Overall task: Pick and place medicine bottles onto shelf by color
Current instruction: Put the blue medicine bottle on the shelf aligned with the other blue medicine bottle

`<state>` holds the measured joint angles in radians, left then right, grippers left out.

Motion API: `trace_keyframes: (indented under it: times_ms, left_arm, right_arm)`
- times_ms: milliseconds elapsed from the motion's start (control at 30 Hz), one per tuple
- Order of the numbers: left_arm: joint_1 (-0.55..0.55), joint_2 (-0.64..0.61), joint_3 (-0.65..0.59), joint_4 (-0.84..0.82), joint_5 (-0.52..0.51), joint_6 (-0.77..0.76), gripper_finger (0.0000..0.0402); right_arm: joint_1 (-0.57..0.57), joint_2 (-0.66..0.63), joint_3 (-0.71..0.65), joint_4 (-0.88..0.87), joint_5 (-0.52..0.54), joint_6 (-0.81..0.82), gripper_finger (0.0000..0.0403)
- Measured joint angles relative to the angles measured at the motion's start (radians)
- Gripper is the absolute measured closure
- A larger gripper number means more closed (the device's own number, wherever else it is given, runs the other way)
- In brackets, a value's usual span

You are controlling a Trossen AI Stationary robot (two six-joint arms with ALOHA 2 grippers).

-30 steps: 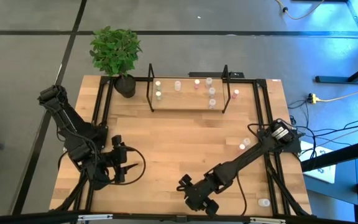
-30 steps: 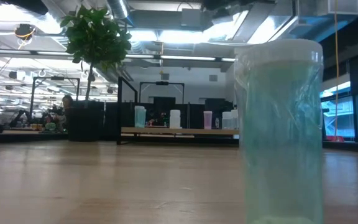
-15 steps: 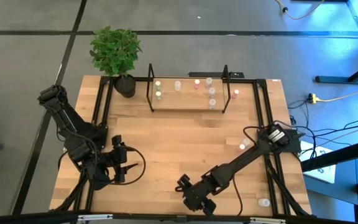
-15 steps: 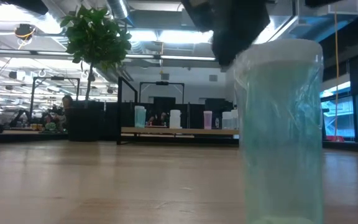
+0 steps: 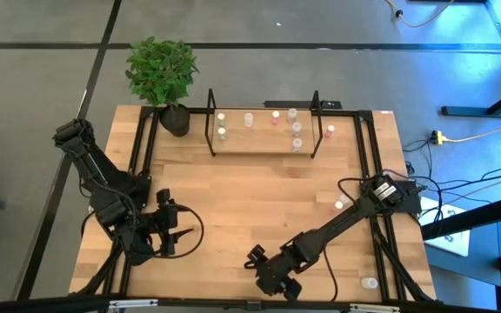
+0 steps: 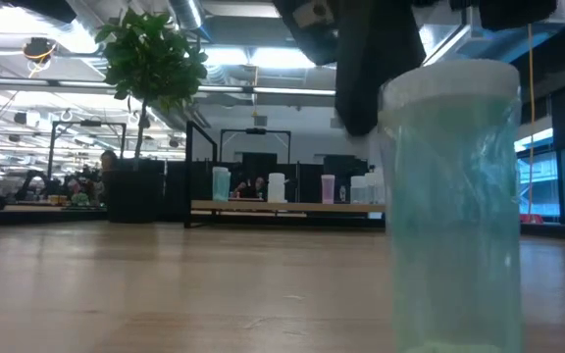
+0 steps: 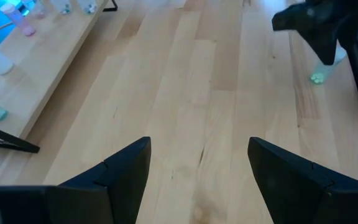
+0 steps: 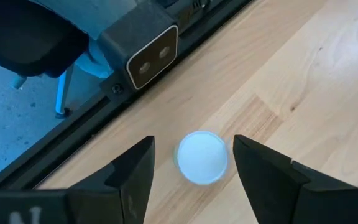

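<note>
- From above, my right gripper (image 5: 272,280) hangs low over the near edge of the wooden table (image 5: 250,200), its arm stretching back toward the right side. My left gripper (image 5: 174,226) waits over the near left part of the table, well apart from it.
- The shelf (image 5: 262,139) stands at the far side, with several medicine bottles (image 5: 296,129) upright on its board. Two more bottles sit on the table near the right rail (image 5: 341,202), and one lies off by the near right corner (image 5: 369,283). A potted plant (image 5: 162,74) stands at the far left corner, just beside the shelf's left end.
- From table height, a pale greenish bottle (image 6: 451,206) fills the near right of the picture, upright. A dark part of my right arm hangs above and behind it. Beyond it the shelf (image 6: 282,206) shows far off with small bottles in a row, the plant (image 6: 150,59) to its left, and an office room with ceiling lights behind.
- Through my left wrist, my fingers (image 7: 123,171) stand spread wide with only bare table between them. The right arm shows farther off over a small greenish bottle (image 7: 321,71), and the shelf board (image 7: 36,56) runs along one side with bottles on it.
- Through my right wrist, my fingers (image 8: 263,165) stand parted on either side of a bottle's white cap (image 8: 202,157), seen from straight above. I cannot tell whether they touch it. A dark rail and a small camera box (image 8: 143,53) lie just past the table edge, with blue-lit floor beyond.
</note>
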<state>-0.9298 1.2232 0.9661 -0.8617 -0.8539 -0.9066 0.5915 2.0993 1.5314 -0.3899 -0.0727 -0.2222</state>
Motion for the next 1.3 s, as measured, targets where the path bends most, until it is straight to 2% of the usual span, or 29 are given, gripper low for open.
trace_keyframes:
  times_ms: [233, 400, 567, 1067, 1300]
  left_arm:
    - [0.000, 0.000, 0.000, 0.011, 0.000, -0.001, 0.0138]
    - [0.000, 0.000, 0.000, 0.015, 0.003, -0.003, 0.0138]
    - [0.000, 0.000, 0.000, 0.020, 0.003, -0.003, 0.0138]
    - [0.000, 0.000, 0.000, 0.019, 0.003, -0.002, 0.0138]
    - [0.000, 0.000, 0.000, 0.018, 0.003, -0.002, 0.0138]
  right_arm:
    - [-0.005, 0.057, 0.000, 0.042, -0.005, 0.000, 0.0182]
    - [-0.016, 0.060, 0.000, 0.055, -0.060, 0.003, 0.0182]
    - [-0.015, 0.060, 0.000, 0.059, -0.059, 0.004, 0.0186]
    - [-0.021, 0.060, 0.000, 0.058, -0.052, 0.010, 0.0296]
    - [-0.048, 0.059, 0.000, 0.057, -0.015, 0.093, 0.0290]
